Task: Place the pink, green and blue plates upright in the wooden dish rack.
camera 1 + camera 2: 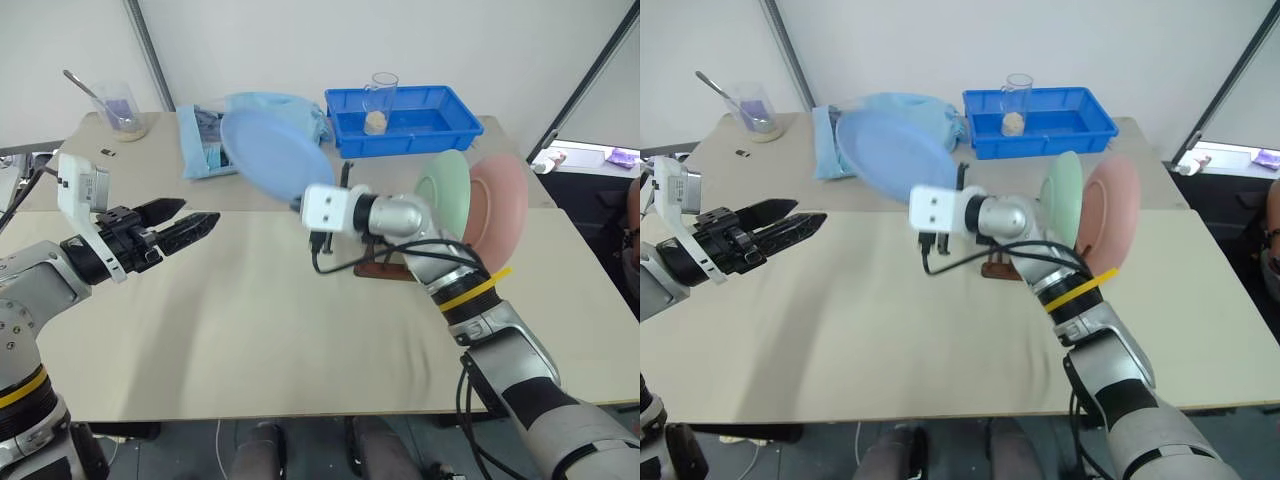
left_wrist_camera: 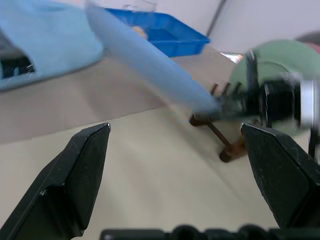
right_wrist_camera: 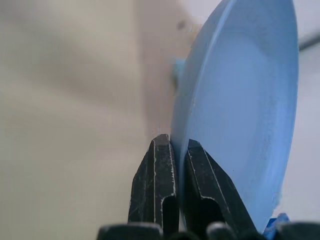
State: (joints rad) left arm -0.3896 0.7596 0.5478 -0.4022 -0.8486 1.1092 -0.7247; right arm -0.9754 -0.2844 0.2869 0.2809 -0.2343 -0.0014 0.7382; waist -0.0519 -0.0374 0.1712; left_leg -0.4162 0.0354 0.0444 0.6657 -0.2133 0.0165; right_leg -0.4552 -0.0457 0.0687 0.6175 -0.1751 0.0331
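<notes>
Head view: your right gripper (image 1: 297, 203) pinches the blue plate (image 1: 275, 152) above the bench (image 1: 250, 330); green plate (image 1: 446, 190) and pink plate (image 1: 503, 205) stand in the rack (image 1: 385, 268), at 3 o'clock.

Left wrist: your left gripper (image 2: 177, 150) has its jaws wide, empty.

Right wrist: jaws closed on the plate rim, probably.

You get bright, even light from overhead, no glare. Soft faint shadows fall on the table (image 1: 250, 330) toward its near edge. In the left wrist view the blue plate (image 2: 150, 65) and right gripper (image 2: 235, 106) smear with motion blur. Right wrist view: background out of focus.
</notes>
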